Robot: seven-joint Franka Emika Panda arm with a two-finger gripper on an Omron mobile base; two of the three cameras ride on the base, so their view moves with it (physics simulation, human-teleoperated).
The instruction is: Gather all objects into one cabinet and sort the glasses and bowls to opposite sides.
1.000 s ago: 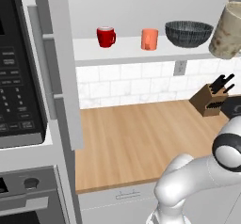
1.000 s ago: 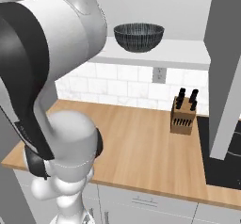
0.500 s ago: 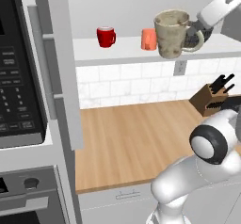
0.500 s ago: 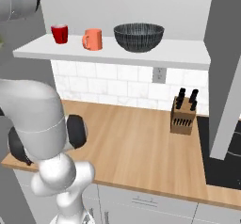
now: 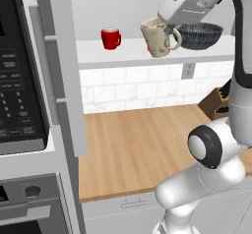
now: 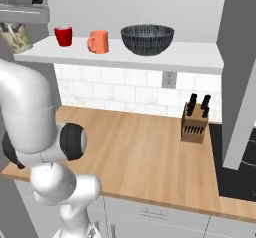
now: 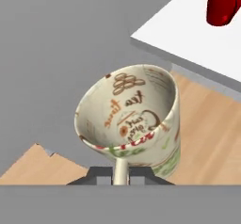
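Observation:
My gripper (image 5: pixel 171 30) is shut on the handle of the speckled beige mug (image 5: pixel 157 37), holding it tilted in the air just in front of the white shelf board (image 5: pixel 123 56) of the cabinet. In the hand view the mug (image 7: pixel 132 119) opens toward the camera, with the gripper (image 7: pixel 120 173) at its handle. The red cup (image 6: pixel 63 35), the salmon-orange cup (image 6: pixel 98 42) and the wide dark bowl (image 6: pixel 147 38) stand in a row on the shelf (image 6: pixel 165 57), cups left, bowl right. The mug (image 6: pixel 17 37) hangs left of the shelf's end in the right base view.
Below the shelf runs a wooden counter (image 6: pixel 140 147) with a knife block (image 6: pixel 195 122) at the back right. A dark grey cabinet panel (image 5: pixel 64 66) and a microwave (image 5: pixel 19 71) over an oven stand at the left. A second grey panel (image 6: pixel 240 72) rises at the right.
The arm has swung the mug leftward, from the right edge of the left base view to in front of the shelf between the red cup and the bowl.

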